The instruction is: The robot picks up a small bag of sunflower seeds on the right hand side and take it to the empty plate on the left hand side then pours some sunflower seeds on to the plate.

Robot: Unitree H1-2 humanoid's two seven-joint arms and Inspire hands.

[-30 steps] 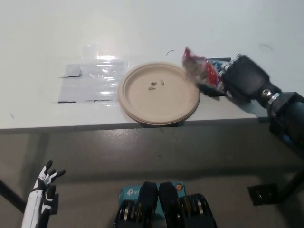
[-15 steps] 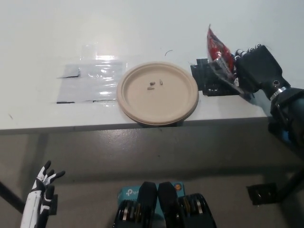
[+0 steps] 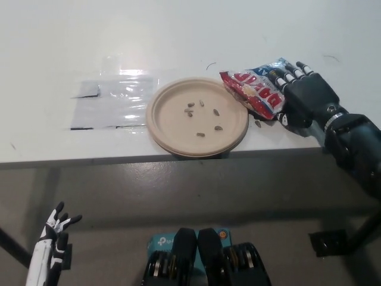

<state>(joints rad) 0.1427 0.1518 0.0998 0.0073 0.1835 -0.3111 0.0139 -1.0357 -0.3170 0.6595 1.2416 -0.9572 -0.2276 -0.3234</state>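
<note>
A round beige plate sits on the white tabletop, close to the front edge. Inside it lie a few dark sunflower seeds: a small cluster left of the plate's middle, others scattered toward its lower right. At least 1 more seed lies on the tabletop just right of the plate, below the bag.

The small bag of sunflower seeds, red and white with printed lettering, lies tilted just right of the plate, its left corner over the plate's upper right rim. The black right hand comes in from the right and is letting go of the bag's right end, fingers open against it.

Left of the plate, well apart from the bag, a clear plastic sheet lies flat on the tabletop, glare on its upper part and small dark marks at its edges.

The white left hand rests low at the lower left, below the tabletop's edge, fingers spread and holding nothing.
</note>
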